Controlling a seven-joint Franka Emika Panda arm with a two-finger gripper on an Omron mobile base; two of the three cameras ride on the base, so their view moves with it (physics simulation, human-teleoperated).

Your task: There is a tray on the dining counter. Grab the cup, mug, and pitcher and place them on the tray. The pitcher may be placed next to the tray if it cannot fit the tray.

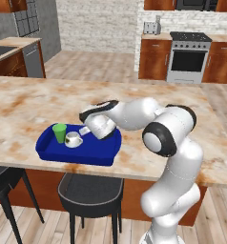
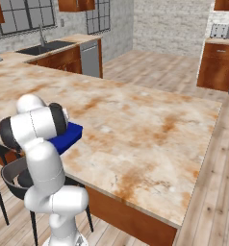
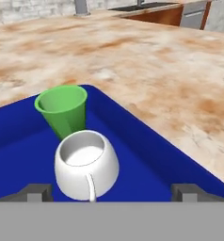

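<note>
Two of three vessels sit on the tray (image 1: 98, 153), cup (image 3: 62, 109) just behind mug (image 3: 87, 164), claw (image 3: 113, 192) spread wide, empty, straddling the mug; pitcher not yet there, so I judge it's what's left.

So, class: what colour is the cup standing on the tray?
Bright green; the cup shows best in the hand view, on the blue tray.

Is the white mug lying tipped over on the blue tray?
No, the mug stands upright on the tray, its open mouth facing up, right beside the green cup.
</note>
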